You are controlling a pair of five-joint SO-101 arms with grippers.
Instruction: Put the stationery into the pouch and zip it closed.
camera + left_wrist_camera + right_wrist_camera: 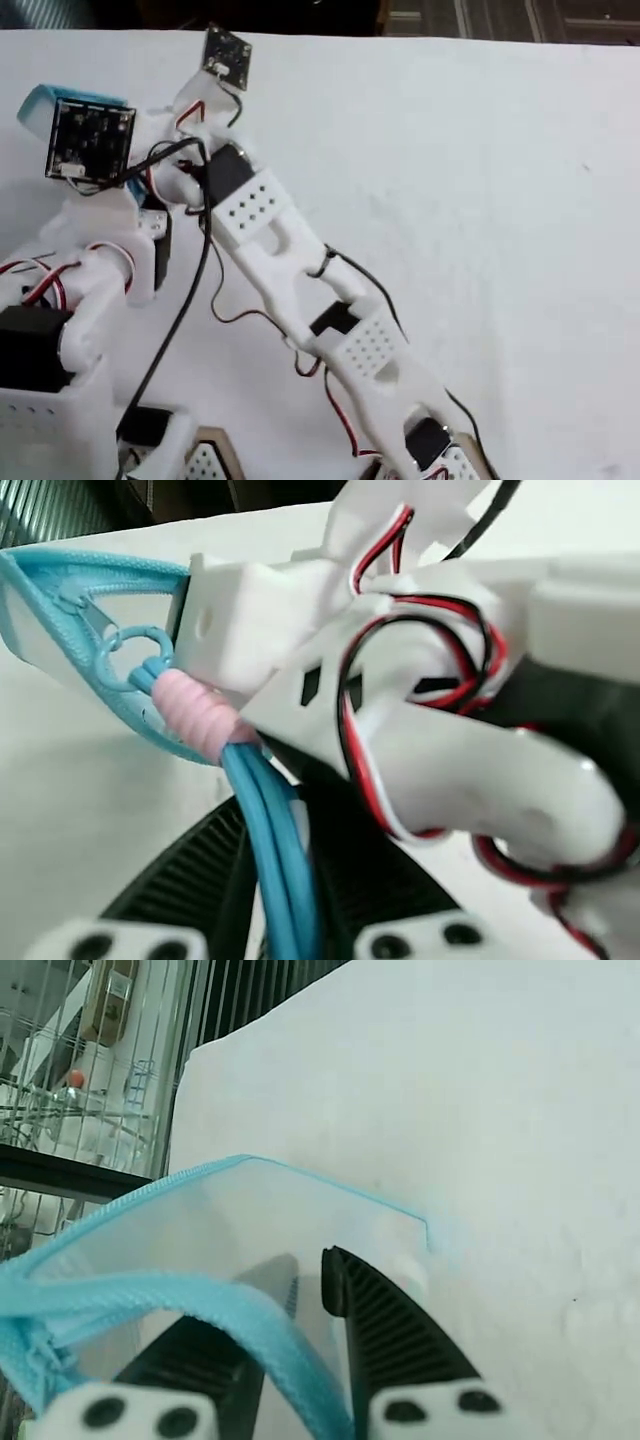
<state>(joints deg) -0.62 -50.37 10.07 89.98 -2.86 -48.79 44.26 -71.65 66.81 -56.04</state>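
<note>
Black ribbed fingers of the left gripper [270, 815] sit closest in its wrist view, closed about the doubled blue cord [285, 880] that runs between them. A pink binding [200, 715] gathers that cord just short of a ring on the small blue zip slider [85, 612]. The cord thus serves as a long pull tab that a claw can hold, where the slider itself would be too small. Beyond the slider lies the curved sky-blue zip edge of the soft translucent pouch [45, 590]. Just beside it, the white plastic right arm [440, 680] with its red and black wires crowds in.

In the right wrist view, the right gripper [305, 1265] pinches the pouch [250, 1210]. One finger shows dark in front of the clear wall and the other shows grey through it, with the blue zip tape crossing between them. That hold likely anchors the pouch, so a tug on the cord would drive the slider rather than drag the whole bag. Past it stretches the white cloth [480, 1110] over the table.

From above, the left arm [100, 270] and the right arm [300, 260] meet in the upper left of the frame, where a corner of the pouch [35, 100] peeks out. Whether the stationery is inside I cannot tell. Judging by the grips, the zipping step is in hand.
</note>
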